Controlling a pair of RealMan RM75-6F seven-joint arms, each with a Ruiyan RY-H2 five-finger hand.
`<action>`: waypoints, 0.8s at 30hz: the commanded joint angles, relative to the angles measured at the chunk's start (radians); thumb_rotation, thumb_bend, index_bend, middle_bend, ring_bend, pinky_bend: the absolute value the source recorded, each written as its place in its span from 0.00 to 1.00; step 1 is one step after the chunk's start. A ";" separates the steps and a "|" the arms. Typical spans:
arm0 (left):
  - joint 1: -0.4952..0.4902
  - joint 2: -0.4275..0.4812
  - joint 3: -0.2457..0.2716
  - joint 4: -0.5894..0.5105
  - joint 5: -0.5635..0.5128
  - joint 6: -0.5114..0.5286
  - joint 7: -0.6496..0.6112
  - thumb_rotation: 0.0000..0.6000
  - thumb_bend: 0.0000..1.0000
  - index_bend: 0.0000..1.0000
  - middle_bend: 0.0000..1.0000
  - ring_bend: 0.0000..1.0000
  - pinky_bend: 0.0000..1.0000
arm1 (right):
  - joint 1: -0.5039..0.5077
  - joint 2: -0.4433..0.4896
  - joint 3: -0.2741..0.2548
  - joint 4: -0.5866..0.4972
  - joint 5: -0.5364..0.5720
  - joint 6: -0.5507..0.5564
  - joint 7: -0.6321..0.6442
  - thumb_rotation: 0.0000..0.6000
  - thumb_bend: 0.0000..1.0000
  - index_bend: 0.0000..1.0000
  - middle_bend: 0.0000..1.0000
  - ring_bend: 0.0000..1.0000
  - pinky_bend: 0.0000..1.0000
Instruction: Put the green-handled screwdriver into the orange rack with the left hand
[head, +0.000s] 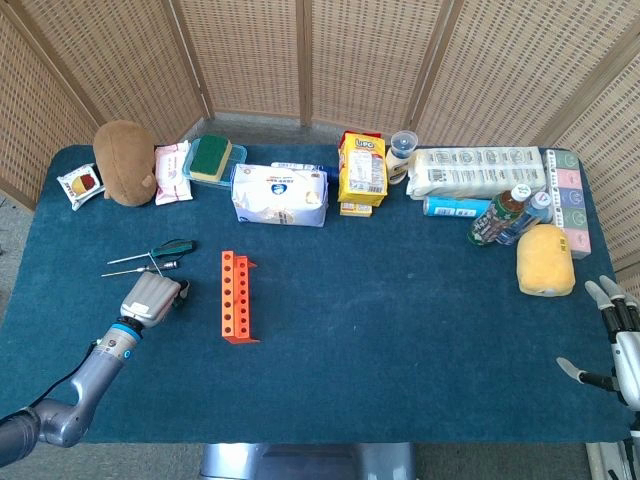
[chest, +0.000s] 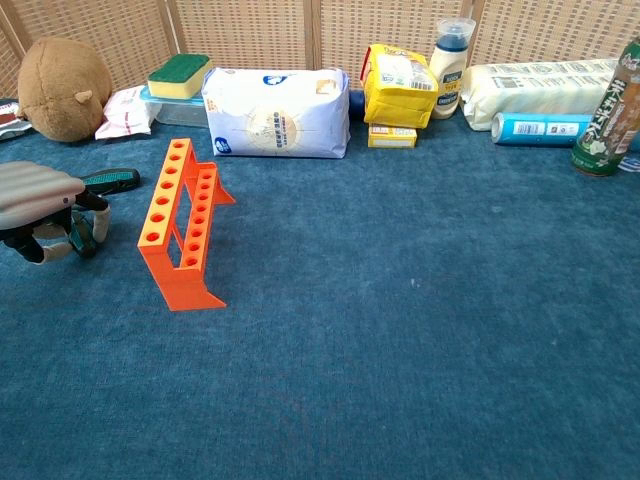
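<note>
Green-handled screwdriver (chest: 85, 232) is pinched low in the left hand (chest: 40, 205), left of the orange rack (chest: 183, 225), ready for insertion.

Bare blue cloth (head: 400, 300) lay open right of the orange rack (head: 236, 296); the left hand (head: 150, 297) seemingly had clear passage toward it.

A matt plastic orange rack (chest: 182, 225) stands on napped blue cloth (chest: 400, 350) before woven wicker screens (head: 300, 50).
</note>
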 joint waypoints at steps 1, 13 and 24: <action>0.000 -0.002 0.000 0.002 -0.005 -0.005 0.004 1.00 0.43 0.47 1.00 1.00 0.98 | -0.001 0.000 0.000 0.000 0.001 0.001 0.000 1.00 0.00 0.06 0.00 0.00 0.00; 0.001 0.012 -0.007 -0.014 -0.022 -0.008 0.026 1.00 0.44 0.53 1.00 1.00 0.98 | -0.001 0.003 0.000 -0.001 0.000 -0.001 0.009 1.00 0.01 0.06 0.00 0.00 0.00; 0.012 0.063 -0.018 -0.097 -0.025 0.023 0.026 1.00 0.48 0.61 1.00 1.00 0.98 | -0.001 0.002 -0.001 -0.001 -0.001 0.000 0.006 1.00 0.01 0.06 0.00 0.00 0.00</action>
